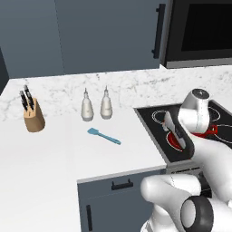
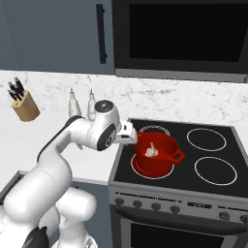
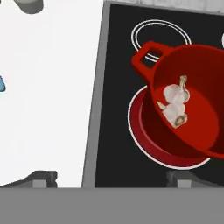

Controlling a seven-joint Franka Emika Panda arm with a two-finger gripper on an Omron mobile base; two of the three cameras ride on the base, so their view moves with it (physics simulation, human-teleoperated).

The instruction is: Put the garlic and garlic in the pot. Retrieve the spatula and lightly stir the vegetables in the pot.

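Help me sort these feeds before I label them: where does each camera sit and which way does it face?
Left base view: behind the arm's left, facing counter, spatula, knife block; arm at lower right.
Right base view: behind its right, facing stove, pot; arm at lower left.
Hand view: looks down along the open gripper at both garlic bulbs.
All share the pot.

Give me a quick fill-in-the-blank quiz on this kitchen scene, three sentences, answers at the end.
1. Both garlic bulbs lie inside the red ____.
2. The light-blue spatula lies on the white ____, in front of two bottles.
3. The pot stands on the stove's front-____ burner.

Missing words: pot; counter; left
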